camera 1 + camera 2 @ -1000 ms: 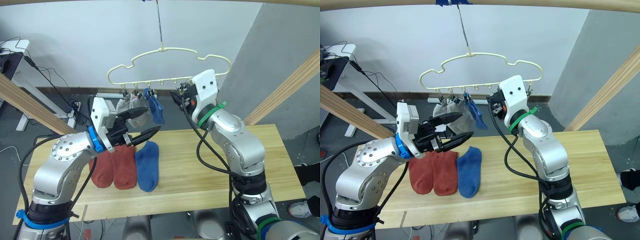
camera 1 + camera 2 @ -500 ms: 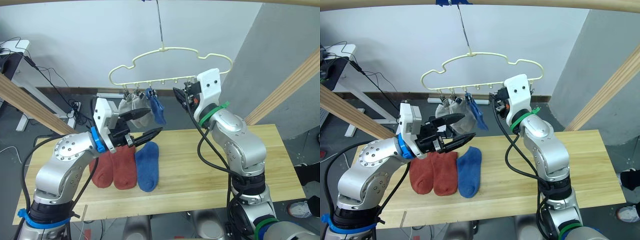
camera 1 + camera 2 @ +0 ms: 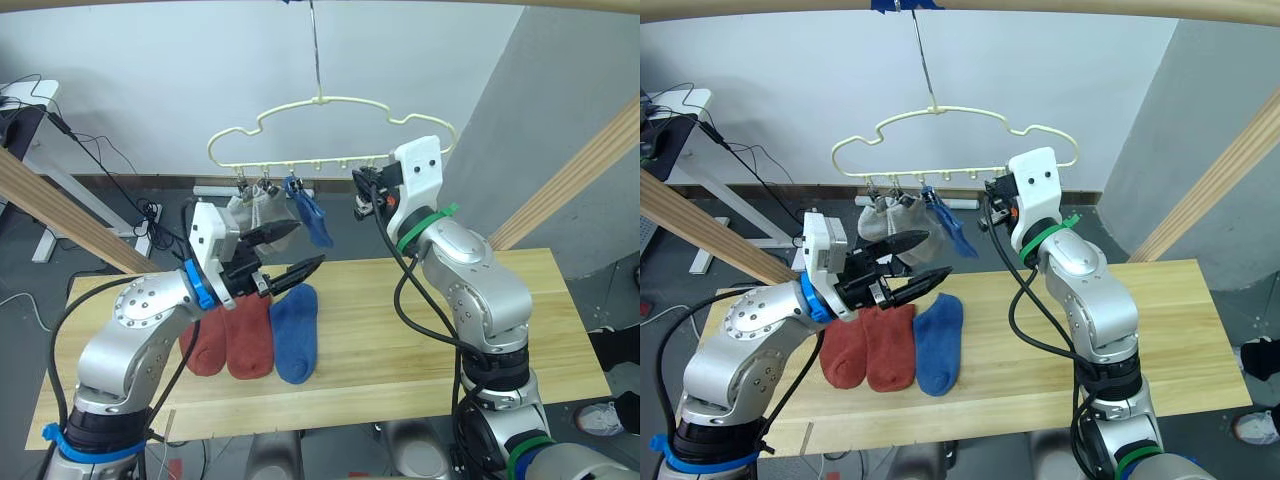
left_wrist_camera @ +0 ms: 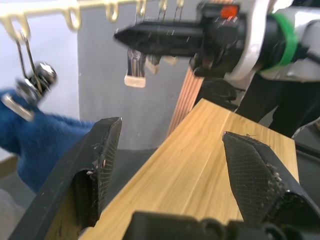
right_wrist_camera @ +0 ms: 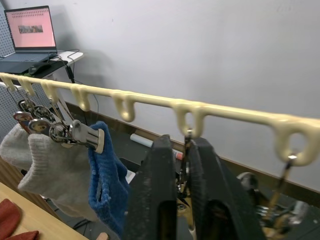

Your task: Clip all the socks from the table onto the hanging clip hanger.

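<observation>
The clip hanger (image 3: 330, 130) has swung a little toward the robot's left since a moment ago. The right gripper (image 5: 183, 165) stays raised at it, fingers pressed on a clip's wire (the clip itself is hidden behind them). The left gripper (image 3: 285, 250) has eased lower, fingers spread and empty. Two grey socks (image 3: 262, 208) and a blue sock (image 3: 312, 217) hang clipped; two red socks (image 3: 228, 335) and another blue sock (image 3: 292, 331) lie on the desk (image 3: 420, 330).
</observation>
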Available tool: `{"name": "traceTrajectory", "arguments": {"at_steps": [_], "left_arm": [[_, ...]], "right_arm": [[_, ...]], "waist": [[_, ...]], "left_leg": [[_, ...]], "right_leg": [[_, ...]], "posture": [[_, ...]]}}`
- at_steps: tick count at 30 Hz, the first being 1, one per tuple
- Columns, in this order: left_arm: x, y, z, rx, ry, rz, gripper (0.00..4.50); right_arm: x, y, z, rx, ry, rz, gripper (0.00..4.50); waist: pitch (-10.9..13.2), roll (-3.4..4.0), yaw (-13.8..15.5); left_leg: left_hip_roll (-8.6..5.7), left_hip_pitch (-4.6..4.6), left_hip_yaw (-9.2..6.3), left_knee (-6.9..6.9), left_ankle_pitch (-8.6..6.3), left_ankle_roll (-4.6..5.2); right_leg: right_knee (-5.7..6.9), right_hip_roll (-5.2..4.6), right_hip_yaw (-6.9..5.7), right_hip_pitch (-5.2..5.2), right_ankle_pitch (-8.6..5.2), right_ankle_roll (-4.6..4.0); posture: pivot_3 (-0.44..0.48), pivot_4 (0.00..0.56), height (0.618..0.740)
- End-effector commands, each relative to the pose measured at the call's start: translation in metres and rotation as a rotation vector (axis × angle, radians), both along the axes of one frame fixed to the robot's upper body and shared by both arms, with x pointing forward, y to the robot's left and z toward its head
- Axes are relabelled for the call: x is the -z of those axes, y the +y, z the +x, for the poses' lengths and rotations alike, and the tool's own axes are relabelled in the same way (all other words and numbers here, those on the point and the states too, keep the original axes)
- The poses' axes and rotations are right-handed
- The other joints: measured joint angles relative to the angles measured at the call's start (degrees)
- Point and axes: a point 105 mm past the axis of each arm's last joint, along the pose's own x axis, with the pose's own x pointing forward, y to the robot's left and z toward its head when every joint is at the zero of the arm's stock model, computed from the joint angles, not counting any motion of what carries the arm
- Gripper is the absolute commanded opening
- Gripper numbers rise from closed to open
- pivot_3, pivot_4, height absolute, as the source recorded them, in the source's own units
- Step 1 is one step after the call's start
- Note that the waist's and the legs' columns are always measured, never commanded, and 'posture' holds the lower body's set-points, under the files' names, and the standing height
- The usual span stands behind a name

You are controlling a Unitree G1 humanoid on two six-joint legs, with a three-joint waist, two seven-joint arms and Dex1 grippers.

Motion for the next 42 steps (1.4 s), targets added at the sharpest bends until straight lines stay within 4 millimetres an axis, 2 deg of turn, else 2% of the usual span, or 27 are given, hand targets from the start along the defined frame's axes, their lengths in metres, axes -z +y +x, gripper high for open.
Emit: {"name": "traceTrajectory", "arguments": {"at_steps": [1, 6, 7, 10, 11, 14, 17, 25, 32, 35, 42], "left_arm": [[0.000, -0.004, -0.003, -0.041, -0.032, -0.010, 3.59], [0.025, 0.000, 0.000, -0.163, 0.049, -0.022, 3.59], [0.035, 0.001, 0.001, -0.188, 0.085, -0.028, 3.59], [0.079, 0.006, 0.010, -0.341, 0.191, -0.004, 4.36], [0.087, 0.007, 0.012, -0.371, 0.195, 0.013, 4.44], [0.108, 0.010, 0.019, -0.468, 0.230, 0.033, 4.44], [0.137, 0.001, 0.018, -0.518, 0.289, 0.067, 4.44], [0.167, -0.004, 0.014, -0.634, 0.373, 0.101, 4.44], [0.181, -0.003, 0.012, -0.685, 0.453, 0.119, 4.44], [0.181, 0.001, 0.014, -0.707, 0.459, 0.117, 3.83], [0.182, 0.000, 0.014, -0.674, 0.459, 0.137, 1.94]], "right_arm": [[-0.013, -0.002, -0.007, -0.005, -0.051, 0.033, 0.01], [-0.013, -0.001, -0.007, -0.009, -0.052, 0.032, 0.01], [-0.013, -0.001, -0.007, -0.010, -0.052, 0.031, 0.01], [-0.013, 0.001, -0.007, -0.018, -0.051, 0.028, 0.00], [-0.013, 0.001, -0.007, -0.020, -0.052, 0.027, 0.00], [-0.013, 0.002, -0.008, -0.023, -0.051, 0.025, 0.00], [-0.012, 0.003, -0.009, -0.028, -0.051, 0.018, 0.00], [-0.011, 0.005, -0.010, -0.038, -0.045, 0.014, 0.00], [-0.010, 0.006, -0.011, -0.043, -0.040, 0.014, 0.00], [-0.010, 0.006, -0.011, -0.045, -0.040, 0.014, 0.00], [-0.009, 0.006, -0.012, -0.045, -0.037, 0.014, 0.00]], "waist": [[0.0, 0.00, 0.0], [-0.1, 0.00, 0.0], [-0.1, 0.00, 0.0], [-0.3, 0.09, 0.0], [-0.4, 0.08, 0.0], [-0.4, 0.07, 0.0], [-0.4, 0.11, 0.0], [-0.5, 0.10, -0.4], [-0.7, 0.14, -1.0], [-1.0, 0.14, -1.3], [-1.1, 0.14, -1.4]], "left_leg": [[0.00, 0.00, 0.00, 0.00, 0.00, 0.00], [0.01, 0.01, 0.02, -0.01, 0.00, 0.00], [0.01, 0.01, 0.01, -0.01, 0.00, 0.01], [0.01, 0.04, 0.04, 0.00, 0.00, 0.02], [0.00, 0.06, 0.06, 0.00, 0.00, 0.02], [-0.04, 0.06, 0.03, 0.00, 0.01, 0.03], [-0.04, 0.08, 0.02, 0.01, 0.02, 0.05], [-0.03, 0.09, 0.04, 0.01, 0.03, 0.07], [-0.04, 0.09, 0.02, 0.02, 0.05, 0.10], [-0.04, 0.10, 0.03, 0.01, 0.05, 0.11], [-0.05, 0.16, 0.02, 0.01, 0.08, 0.14]], "right_leg": [[0.00, 0.00, 0.01, 0.00, 0.00, 0.00], [-0.01, -0.01, 0.03, 0.00, 0.00, 0.00], [0.01, -0.01, 0.02, 0.00, 0.00, 0.00], [0.05, -0.02, 0.06, 0.01, 0.00, 0.00], [0.05, -0.03, 0.09, 0.02, 0.00, 0.00], [0.09, -0.01, 0.05, 0.02, 0.00, 0.00], [0.15, 0.00, 0.04, 0.02, 0.00, -0.01], [0.20, -0.01, 0.06, 0.02, 0.00, -0.01], [0.21, -0.01, 0.05, 0.03, 0.00, -0.01], [0.20, -0.01, 0.06, 0.05, 0.00, 0.00], [0.22, 0.00, 0.06, 0.09, 0.00, -0.01]], "posture": [[-0.180, 0.255, 0.740], [-0.179, 0.259, 0.740], [-0.179, 0.259, 0.740], [-0.179, 0.259, 0.740], [-0.179, 0.259, 0.740], [-0.187, 0.263, 0.740], [-0.203, 0.266, 0.740], [-0.210, 0.269, 0.740], [-0.213, 0.271, 0.740], [-0.213, 0.271, 0.740], [-0.221, 0.270, 0.740]]}}
